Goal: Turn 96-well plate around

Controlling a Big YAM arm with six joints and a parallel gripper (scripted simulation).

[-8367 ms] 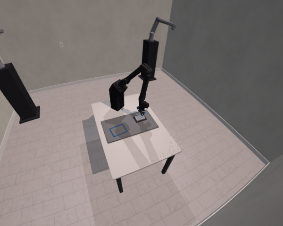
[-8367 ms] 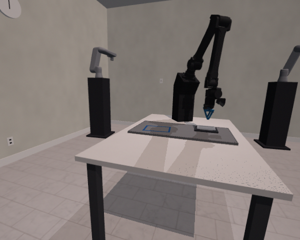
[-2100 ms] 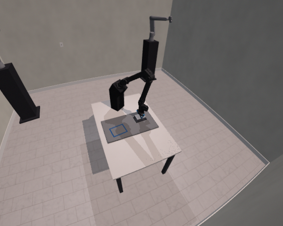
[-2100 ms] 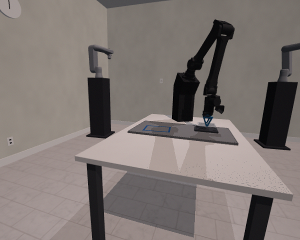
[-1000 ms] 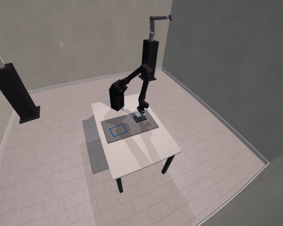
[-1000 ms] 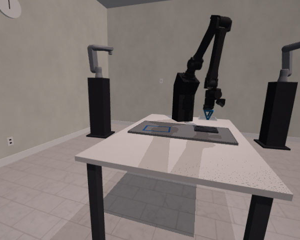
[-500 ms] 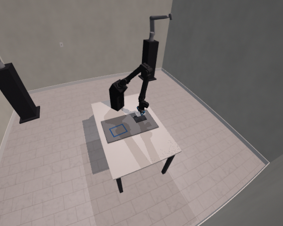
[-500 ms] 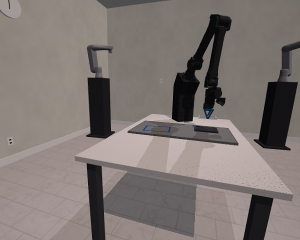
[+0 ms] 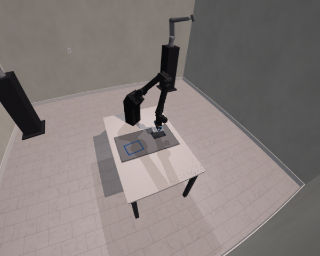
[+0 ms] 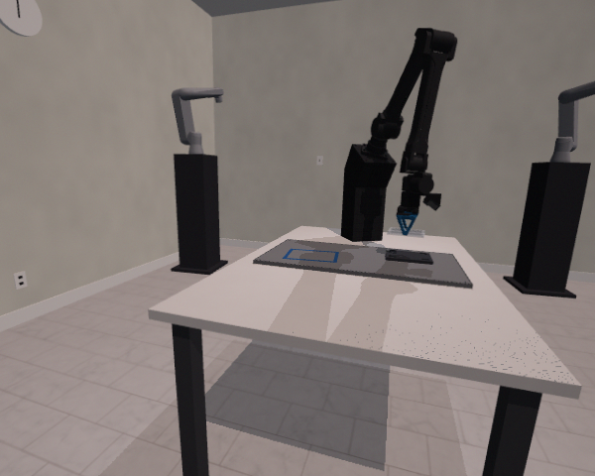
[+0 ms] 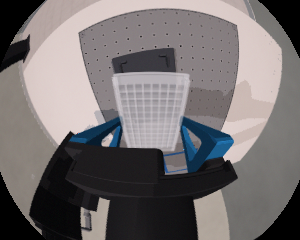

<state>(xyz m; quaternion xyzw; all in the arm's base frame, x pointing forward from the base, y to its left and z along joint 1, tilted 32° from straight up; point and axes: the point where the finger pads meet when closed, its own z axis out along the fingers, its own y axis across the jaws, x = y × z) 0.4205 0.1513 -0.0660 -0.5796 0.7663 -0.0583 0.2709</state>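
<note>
One arm worked alone over the white tabletop, and its blue-fingered tool was clenched on the 96-well plate, gripping it across its two sides near the middle so that the pale, gridded plate stuck out both ahead of and behind the fingers. In the exterior view the plate hung in the air above the far edge of the grey deck, lifted out of the dark plate nest N1, which lay bare below and slightly nearer the camera. The wrist view showed the nest's dark corner locator marks beyond the plate's far end. Bench spot B1, the blue taped outline, sat well apart toward the other end of the deck. Neither the cut corner nor the A1 marking could be made out, so the plate's present heading was unclear. As a judgement, the main risk was the grip: with the plate held only by its two sides, a quick wrist rotation could let it pivot or slip between the fingers and come down tilted. A half turn that fell short or overshot would catch the skirt on a locator, leaving the plate riding up instead of flat. Descending off-centre would do the same.
</note>
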